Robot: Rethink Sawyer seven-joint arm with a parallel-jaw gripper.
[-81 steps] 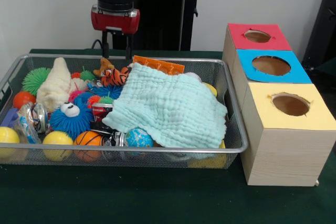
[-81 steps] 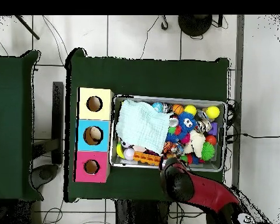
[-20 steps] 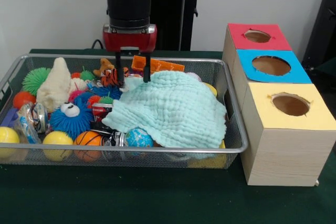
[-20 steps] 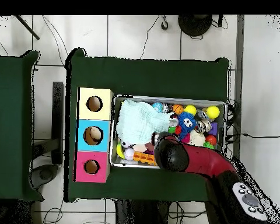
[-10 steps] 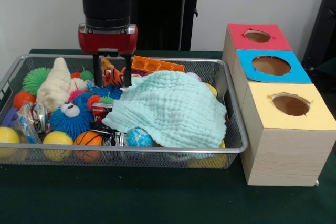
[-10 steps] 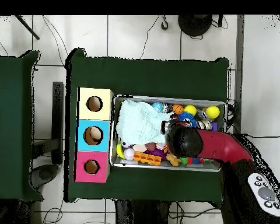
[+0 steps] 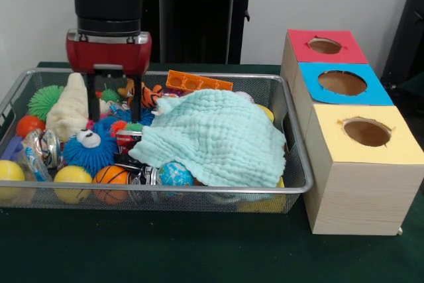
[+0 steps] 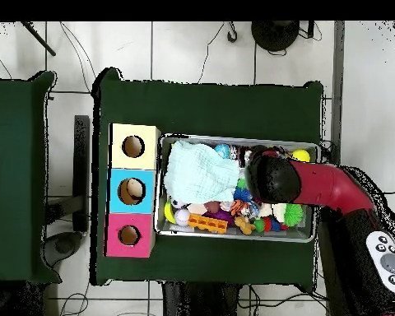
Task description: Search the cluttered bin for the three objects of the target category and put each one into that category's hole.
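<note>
My gripper (image 7: pixel 114 116) hangs open over the left half of the wire bin (image 7: pixel 165 190), its two black fingers (image 7: pixel 94 105) apart with nothing held between them. The tips hang over the toys, just above a blue spiky ball with eyes (image 7: pixel 89 150). A tiger plush (image 7: pixel 149 94) lies just right of the gripper. A pale green cloth (image 7: pixel 218 137) covers the bin's right half. In the overhead view the red arm (image 8: pixel 316 185) hides the gripper over the bin (image 8: pixel 238 140), beside the cloth (image 8: pixel 201 171).
Three wooden boxes with round holes stand right of the bin: red top (image 7: pixel 301 41), blue top (image 7: pixel 377 94), yellow top (image 7: pixel 404 150). Also in the bin are a cream plush (image 7: pixel 69 107), a green spiky ball (image 7: pixel 43 101), an orange tray (image 7: pixel 199 83), yellow balls (image 7: pixel 73 177) and a small basketball (image 7: pixel 111 177).
In the front view the gripper has moved left, from the cloth's back edge to above the toys on the bin's left side. The cloth's back edge lies slightly lower than in the earliest frame.
</note>
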